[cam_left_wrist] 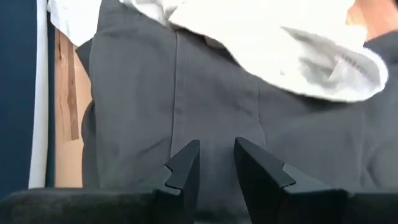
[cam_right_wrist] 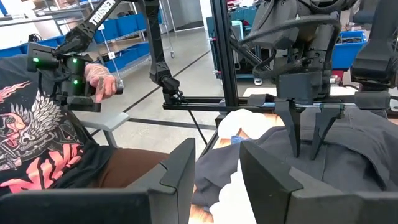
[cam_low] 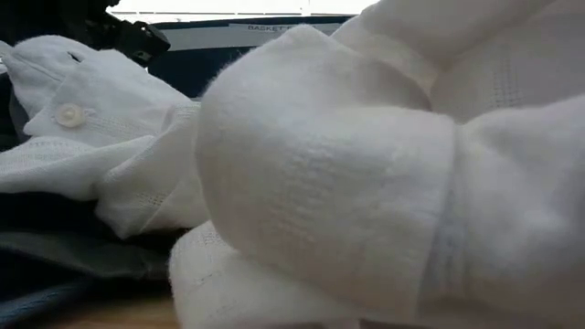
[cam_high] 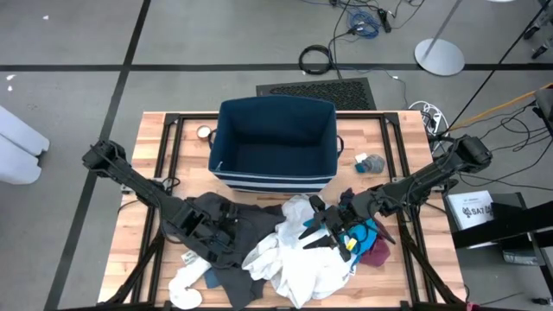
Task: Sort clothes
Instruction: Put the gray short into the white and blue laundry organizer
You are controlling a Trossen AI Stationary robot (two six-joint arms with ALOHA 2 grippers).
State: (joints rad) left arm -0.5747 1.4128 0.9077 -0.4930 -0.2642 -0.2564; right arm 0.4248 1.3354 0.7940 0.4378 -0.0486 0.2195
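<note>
while empty, left hand (cam_left_wrist: 216, 144) half-open over dark grey garment (cam_left_wrist: 137, 106)

Clothes (cam_high: 285, 250) heaped before navy bin (cam_high: 275, 142), left claw (cam_high: 226, 226) and right claw (cam_high: 321, 226) over them.

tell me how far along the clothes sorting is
Barely started. The navy bin looks empty, and the dark grey garment, white garment and teal piece are heaped together on the table. The left gripper hovers open over the grey fabric; the right gripper holds nothing.
</note>
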